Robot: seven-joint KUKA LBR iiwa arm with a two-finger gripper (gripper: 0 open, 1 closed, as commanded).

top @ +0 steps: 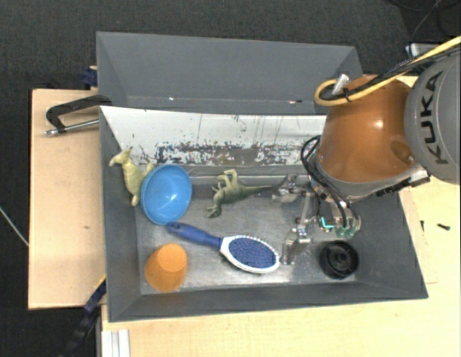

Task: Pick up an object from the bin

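My gripper [291, 223] hangs below the orange cover at the right of the bin, low over the floor. It is open: one fingertip [285, 192] sits by the tail end of a green toy dinosaur [229, 190], the other fingertip [289, 253] is just right of the head of a blue and white hairbrush [250, 253]. Only bare bin floor shows between the fingers. A black round ring-shaped thing [339, 259] lies just right of the gripper, near the front right corner.
Further left lie a blue bowl [166, 193], a yellow toy dinosaur [129, 173] against the left wall and an orange cup [166, 267] in the front left corner. The arm and its orange cover hang over the bin's right side.
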